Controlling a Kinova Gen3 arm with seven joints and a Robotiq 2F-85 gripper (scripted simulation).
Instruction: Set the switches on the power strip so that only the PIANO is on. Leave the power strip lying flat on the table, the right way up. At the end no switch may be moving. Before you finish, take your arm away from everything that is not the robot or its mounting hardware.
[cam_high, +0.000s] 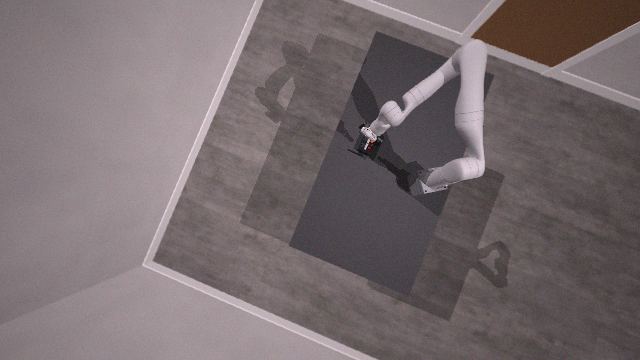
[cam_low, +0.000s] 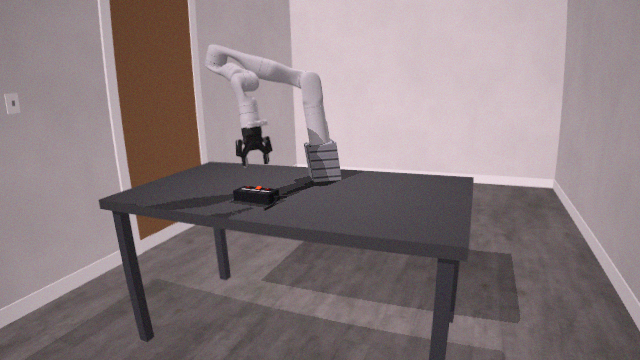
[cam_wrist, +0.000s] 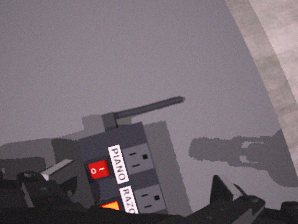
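Observation:
A black power strip (cam_low: 255, 194) lies flat on the dark table (cam_low: 300, 210), right way up, with red switches on its top. In the wrist view the strip (cam_wrist: 127, 176) shows a red switch (cam_wrist: 97, 169) beside a white PIANO label (cam_wrist: 116, 164) and a socket; a second switch (cam_wrist: 111, 207) below it glows orange, its label partly hidden by my fingers. My gripper (cam_low: 253, 160) is open and empty, hanging above and a little behind the strip. From overhead the gripper (cam_high: 368, 142) covers most of the strip.
The arm's base (cam_low: 323, 161) stands on the table behind and right of the strip. The strip's cord (cam_wrist: 147, 111) runs toward the front from its right end. A brown door (cam_low: 155, 95) is behind the table's left end.

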